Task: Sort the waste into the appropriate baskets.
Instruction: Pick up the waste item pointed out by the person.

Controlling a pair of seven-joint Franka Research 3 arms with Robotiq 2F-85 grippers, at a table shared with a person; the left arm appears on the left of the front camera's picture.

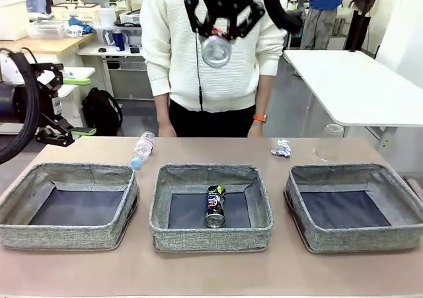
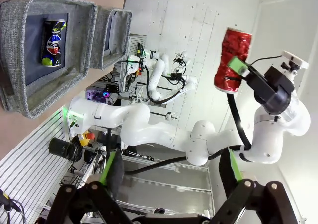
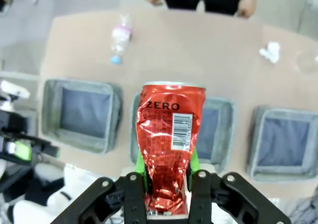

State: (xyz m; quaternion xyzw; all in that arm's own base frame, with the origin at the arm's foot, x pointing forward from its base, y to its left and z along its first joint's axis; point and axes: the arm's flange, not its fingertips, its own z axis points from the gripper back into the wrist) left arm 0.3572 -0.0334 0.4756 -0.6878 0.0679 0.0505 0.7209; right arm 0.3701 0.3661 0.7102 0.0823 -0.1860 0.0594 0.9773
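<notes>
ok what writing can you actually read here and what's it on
"ZERO": black letters on the crumpled red metal drink can.
Barcode digits on that can: too small to read.
Print on the dark multicoloured drink can in the middle grey woven basket: "PEPSI".
Pinkish label on the clear plastic bottle: too small.

I can read "ZERO" in black on the red can (image 3: 169,144) at centre frame, above a barcode; most other print is illegible.

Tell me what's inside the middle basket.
In the middle basket, one dark multicoloured drink can lies on its side on the dark bottom; nothing else shows from the front. In the right wrist view the held red can covers most of that basket.
</notes>
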